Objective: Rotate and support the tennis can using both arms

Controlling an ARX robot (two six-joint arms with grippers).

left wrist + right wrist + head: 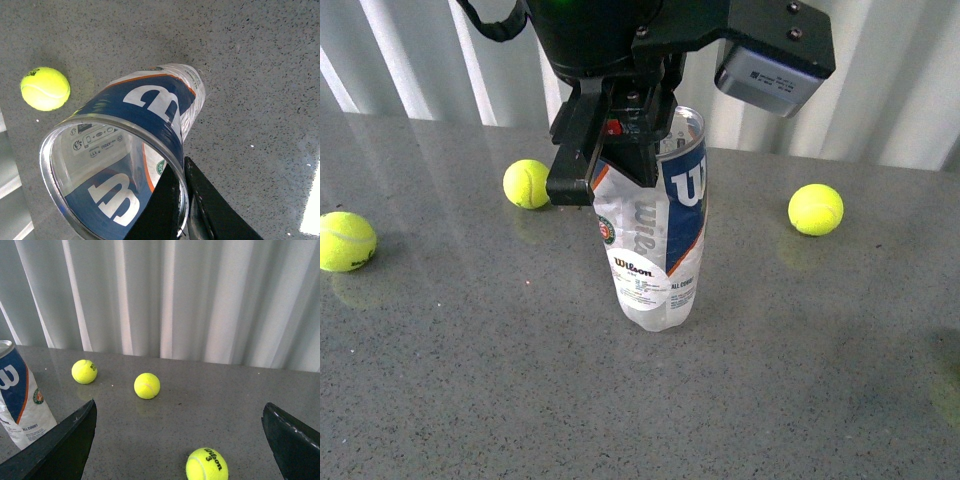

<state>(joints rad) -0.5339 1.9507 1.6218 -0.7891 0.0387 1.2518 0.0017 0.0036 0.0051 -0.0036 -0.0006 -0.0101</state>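
Note:
The tennis can (655,250) is a clear tube with a navy, white and orange Wilson label. It stands on its base in the middle of the grey table (470,380), open end up and empty. My left gripper (620,170) comes down from above and is shut on the can's metal rim. In the left wrist view the two black fingers (210,210) pinch the rim wall of the can (135,150), one inside and one outside. My right gripper (180,407) is open and empty, low over the table. The can (20,400) stands off to one side of it, apart from its fingers.
At least four yellow-green tennis balls lie on the table, among them one (527,184) behind the can on the left, one (342,241) at the far left, one (815,209) at the right. A ball (207,465) lies between the right gripper's fingers. White curtains (410,60) hang behind the table.

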